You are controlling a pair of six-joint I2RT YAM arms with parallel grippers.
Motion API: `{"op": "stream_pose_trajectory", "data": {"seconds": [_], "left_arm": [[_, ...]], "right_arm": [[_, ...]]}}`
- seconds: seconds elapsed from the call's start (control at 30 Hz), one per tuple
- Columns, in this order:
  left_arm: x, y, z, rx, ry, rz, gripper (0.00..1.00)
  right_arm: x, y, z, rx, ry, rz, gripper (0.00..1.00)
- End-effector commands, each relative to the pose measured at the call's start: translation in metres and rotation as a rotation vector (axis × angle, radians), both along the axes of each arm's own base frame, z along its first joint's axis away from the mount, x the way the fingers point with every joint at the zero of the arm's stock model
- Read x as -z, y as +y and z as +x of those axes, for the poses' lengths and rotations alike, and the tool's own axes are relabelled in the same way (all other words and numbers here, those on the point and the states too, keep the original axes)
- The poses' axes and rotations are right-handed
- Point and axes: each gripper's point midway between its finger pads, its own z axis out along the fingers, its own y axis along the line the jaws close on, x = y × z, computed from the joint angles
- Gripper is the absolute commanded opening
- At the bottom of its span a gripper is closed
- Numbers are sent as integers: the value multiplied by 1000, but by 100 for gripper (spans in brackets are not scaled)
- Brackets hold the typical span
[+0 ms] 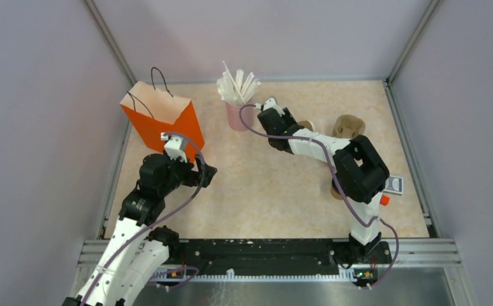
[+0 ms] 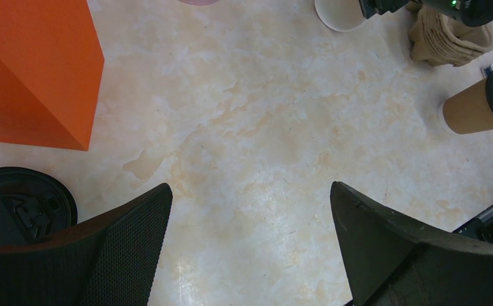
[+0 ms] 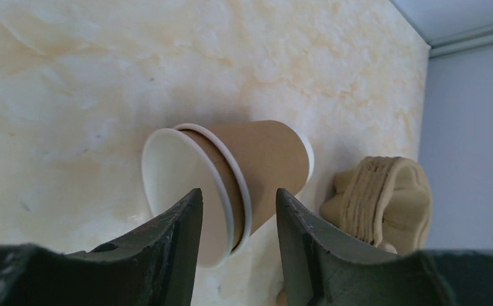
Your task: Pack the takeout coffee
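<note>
Two nested brown paper cups (image 3: 256, 159) with white insides and no lids sit between the fingertips of my right gripper (image 3: 238, 194), which is open around their rims. In the top view these cups (image 1: 306, 125) peek out beside the right gripper (image 1: 298, 126). A third brown cup with a black lid (image 2: 479, 105) stands near the right arm's elbow (image 1: 336, 190). A loose black lid (image 2: 20, 207) lies by my left gripper (image 2: 250, 188), which is open and empty above the table next to the orange bag (image 1: 161, 118).
A pink cup of white straws (image 1: 237, 95) stands at the back middle, just left of the right wrist. The tan pulp carrier (image 1: 349, 125) lies right of the nested cups (image 3: 384, 201). A small blue and white box (image 1: 395, 185) lies by the right edge.
</note>
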Motion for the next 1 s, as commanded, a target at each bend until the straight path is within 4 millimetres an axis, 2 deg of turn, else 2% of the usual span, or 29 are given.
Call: {"op": "stream_pose_trajectory", "data": {"seconds": [0.0, 0.1, 0.17, 0.27, 0.37, 0.47, 0.57, 0.67, 0.77, 0.9, 0.97], "left_arm": [[-19, -2, 4, 10, -76, -13, 98], [-20, -2, 4, 12, -78, -13, 99], [-19, -2, 4, 12, -76, -12, 98], [-20, 0, 5, 4, -79, -10, 98], [-20, 0, 5, 0, -80, -10, 98], [-19, 1, 5, -4, -78, -10, 98], [-19, 1, 5, -8, -79, -9, 99], [-20, 0, 5, -2, -80, -11, 99], [-21, -1, 4, 6, -83, -13, 98], [-19, -2, 4, 12, -77, -13, 98], [-19, -2, 4, 13, -78, -14, 98]], "right_arm": [[-22, -21, 8, 78, -100, -134, 41], [-26, -21, 10, 71, -131, -143, 28], [-32, -19, 11, 55, -150, -123, 16], [-46, -12, 9, 28, -166, -37, 6], [-63, -1, 4, -9, -152, 162, 0], [-77, 12, -3, -62, -111, 385, 0], [-87, 31, -15, -155, -20, 695, 0], [-76, 31, -23, -171, 56, 866, 0], [-56, 26, -23, -140, 99, 866, 0], [-35, 26, -22, -122, 198, 979, 0], [-33, 24, -21, -110, 202, 979, 8]]}}
